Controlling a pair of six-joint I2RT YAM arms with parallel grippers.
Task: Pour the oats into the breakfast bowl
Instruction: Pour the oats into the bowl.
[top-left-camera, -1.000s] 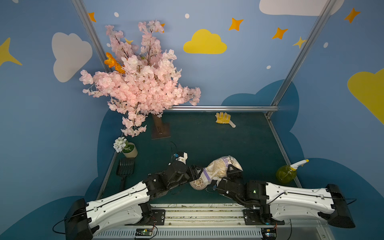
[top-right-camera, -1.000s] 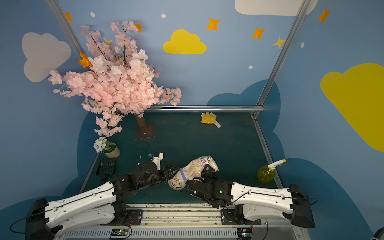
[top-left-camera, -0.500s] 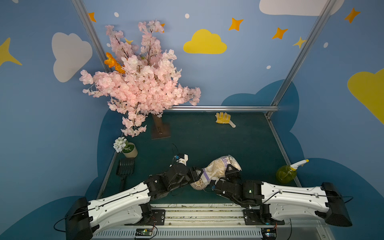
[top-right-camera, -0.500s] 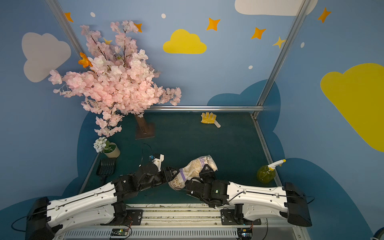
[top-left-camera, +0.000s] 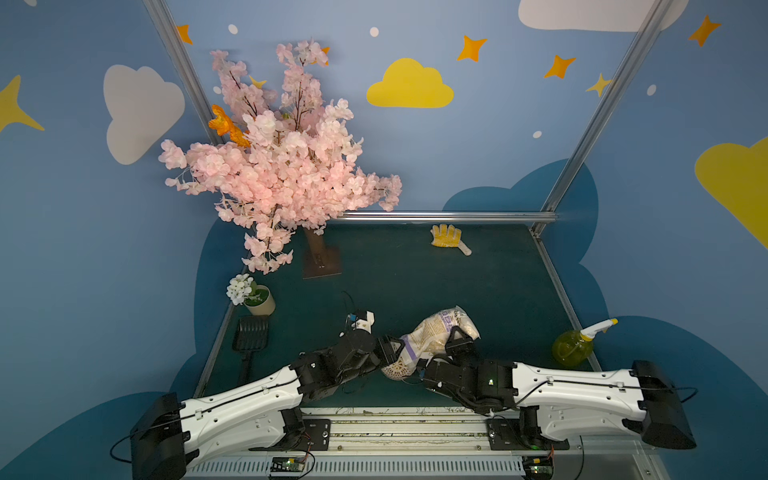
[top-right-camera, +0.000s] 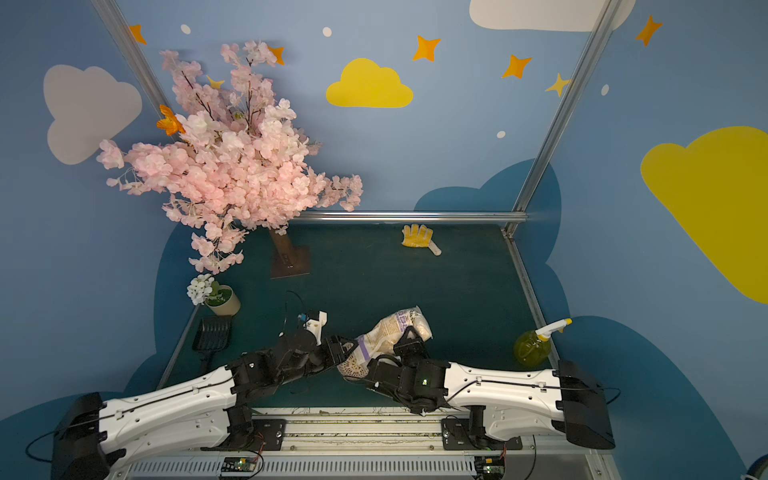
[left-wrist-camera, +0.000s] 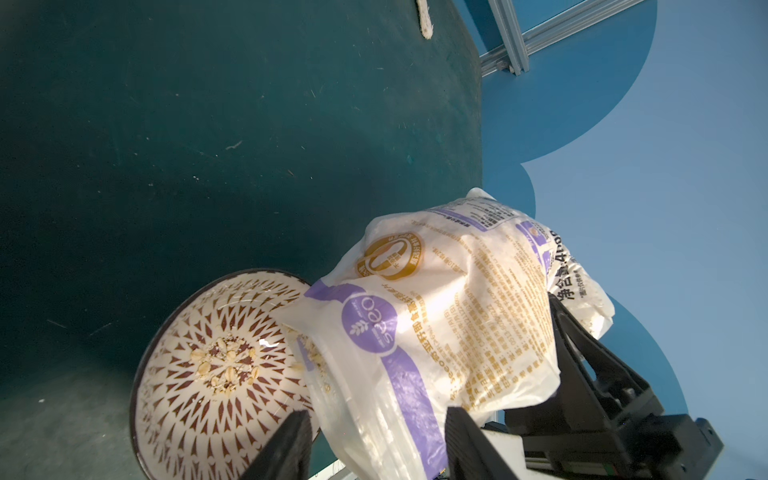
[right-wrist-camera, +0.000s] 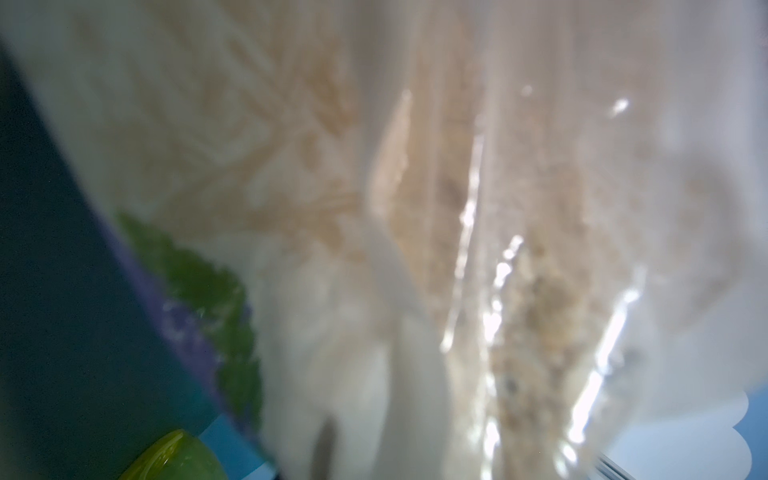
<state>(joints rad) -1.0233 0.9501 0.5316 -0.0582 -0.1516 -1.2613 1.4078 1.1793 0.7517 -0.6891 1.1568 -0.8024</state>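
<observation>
The oats are in a crinkly clear bag (top-left-camera: 436, 332) (top-right-camera: 390, 332) with a white and purple label. It hangs tilted, mouth end down, over the breakfast bowl (top-left-camera: 397, 370) (top-right-camera: 351, 368). In the left wrist view the bowl (left-wrist-camera: 216, 374) has a brown lattice pattern inside and a few flakes (left-wrist-camera: 220, 365) at its centre. My right gripper (top-left-camera: 455, 338) (top-right-camera: 409, 338) is shut on the bag's upper half. The bag (right-wrist-camera: 415, 208) fills the right wrist view. My left gripper (top-left-camera: 392, 347) (left-wrist-camera: 374, 419) straddles the bag's (left-wrist-camera: 415, 332) lower end, jaws apart, with a gap showing at one finger (left-wrist-camera: 291, 440).
A yellow-green spray bottle (top-left-camera: 573, 347) stands at the right edge. A black scoop (top-left-camera: 249, 336) and a flower pot (top-left-camera: 259, 299) sit at the left. The pink blossom tree (top-left-camera: 282, 166) and a yellow glove (top-left-camera: 446, 237) are at the back.
The right arm has shifted slightly left with the bag. The left gripper stays at the bag's lower end over the bowl.
</observation>
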